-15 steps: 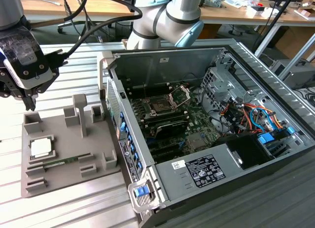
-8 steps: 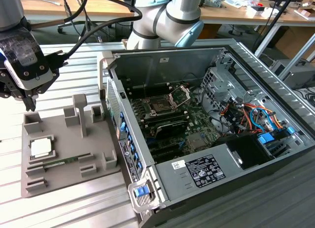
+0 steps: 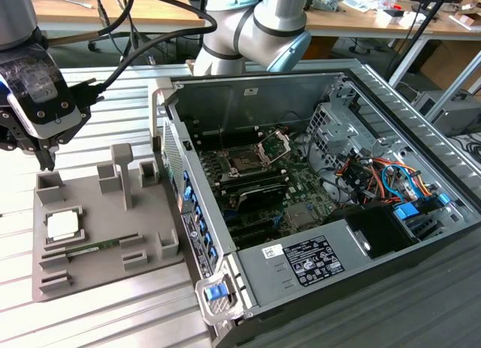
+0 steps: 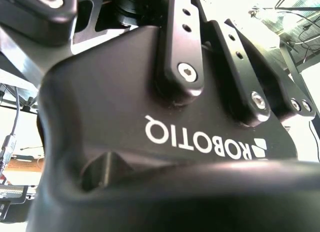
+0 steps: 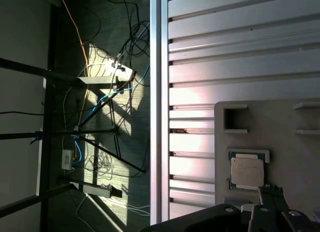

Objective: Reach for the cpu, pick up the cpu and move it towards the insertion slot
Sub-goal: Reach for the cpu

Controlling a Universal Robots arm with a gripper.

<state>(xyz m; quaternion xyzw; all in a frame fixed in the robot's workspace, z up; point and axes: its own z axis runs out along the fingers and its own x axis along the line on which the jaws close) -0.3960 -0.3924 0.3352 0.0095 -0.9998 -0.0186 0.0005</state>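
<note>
At the exterior view's left the gripper hangs over the slatted metal table, by the far left corner of the grey tray; it is fully shut, with nothing in it. The cpu lies flat in a square recess near the tray's left edge, apart from the gripper and not held. A green memory stick lies just beside it. Further right stands the open computer case. On the board inside it sits the insertion slot, well apart from the cpu, with its metal bracket just to its right.
</note>
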